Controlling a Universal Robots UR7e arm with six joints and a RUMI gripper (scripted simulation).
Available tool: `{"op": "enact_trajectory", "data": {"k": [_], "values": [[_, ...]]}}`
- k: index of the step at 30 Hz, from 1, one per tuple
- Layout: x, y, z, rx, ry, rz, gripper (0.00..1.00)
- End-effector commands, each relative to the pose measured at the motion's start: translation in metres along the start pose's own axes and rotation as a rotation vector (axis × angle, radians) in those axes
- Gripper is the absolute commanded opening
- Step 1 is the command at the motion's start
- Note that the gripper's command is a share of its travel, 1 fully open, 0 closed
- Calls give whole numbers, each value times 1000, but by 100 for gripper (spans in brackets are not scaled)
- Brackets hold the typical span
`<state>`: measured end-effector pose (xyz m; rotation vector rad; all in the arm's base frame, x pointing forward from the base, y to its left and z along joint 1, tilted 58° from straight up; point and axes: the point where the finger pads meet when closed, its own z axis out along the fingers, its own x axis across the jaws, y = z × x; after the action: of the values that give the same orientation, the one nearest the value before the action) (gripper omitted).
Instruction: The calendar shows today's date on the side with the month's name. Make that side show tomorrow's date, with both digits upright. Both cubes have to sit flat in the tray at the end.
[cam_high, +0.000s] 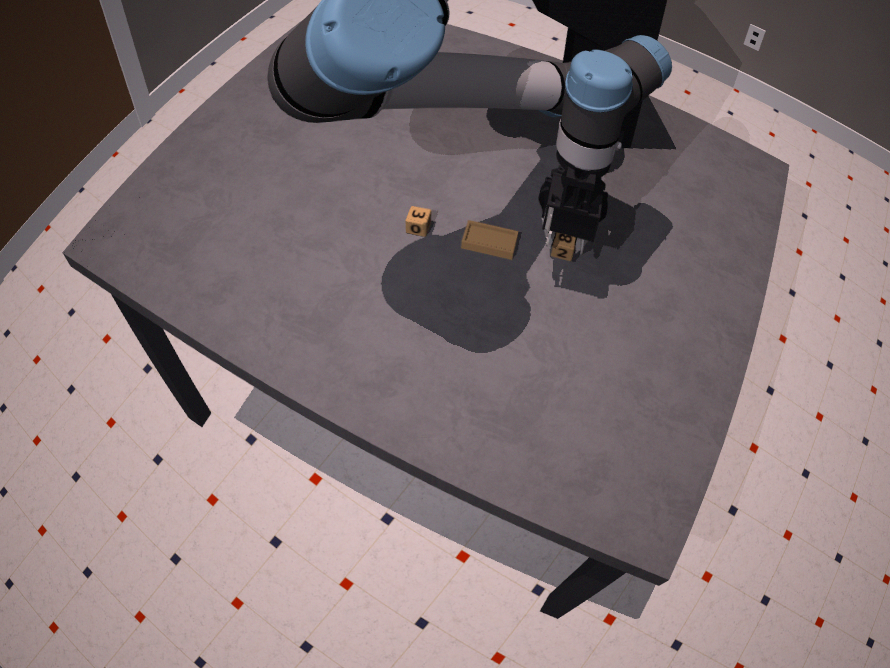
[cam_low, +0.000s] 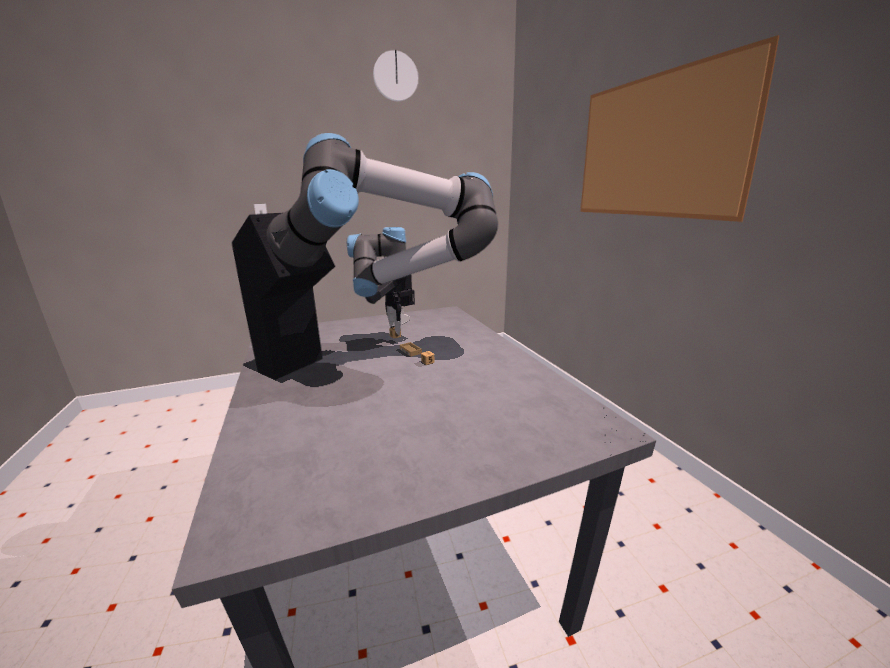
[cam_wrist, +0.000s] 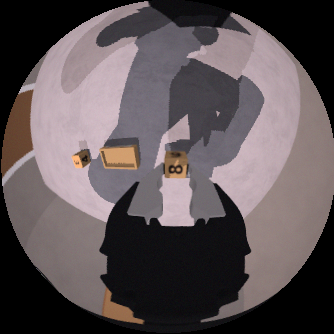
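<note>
My gripper (cam_high: 565, 238) (cam_wrist: 175, 164) is shut on a wooden cube (cam_high: 562, 253) (cam_low: 394, 332) (cam_wrist: 175, 165) right of the tray in the top view. This cube shows an 8 on top, partly behind the jaws, and a 2 on its front. It is low over the table; whether it touches is unclear. The other cube (cam_high: 417, 221) (cam_low: 427, 358) (cam_wrist: 81, 159) stands on the table left of the tray, a sideways 3 on top and a 0 in front; the wrist view shows its 4. The wooden tray (cam_high: 488, 249) (cam_low: 410, 350) (cam_wrist: 119, 148) is empty. No month name is readable.
The grey table (cam_high: 359, 345) (cam_low: 402, 445) bears the cube and tray. The arm's black pedestal (cam_low: 280, 309) stands at the table's edge. The arm reaches over the table, and its shadows fall around the tray and the held cube.
</note>
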<state>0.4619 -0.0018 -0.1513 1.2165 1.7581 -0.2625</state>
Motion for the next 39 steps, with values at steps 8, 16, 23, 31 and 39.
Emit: {"op": "enact_trajectory", "data": {"k": [8,16,23,31,39], "values": [[1,1,16,-5,2,-1,11],[1,1,16,-5,2,-1,11],[1,1,16,-5,2,-1,11],[1,1,16,-5,2,-1,11],[1,1,16,-5,2,-1,11]]}}
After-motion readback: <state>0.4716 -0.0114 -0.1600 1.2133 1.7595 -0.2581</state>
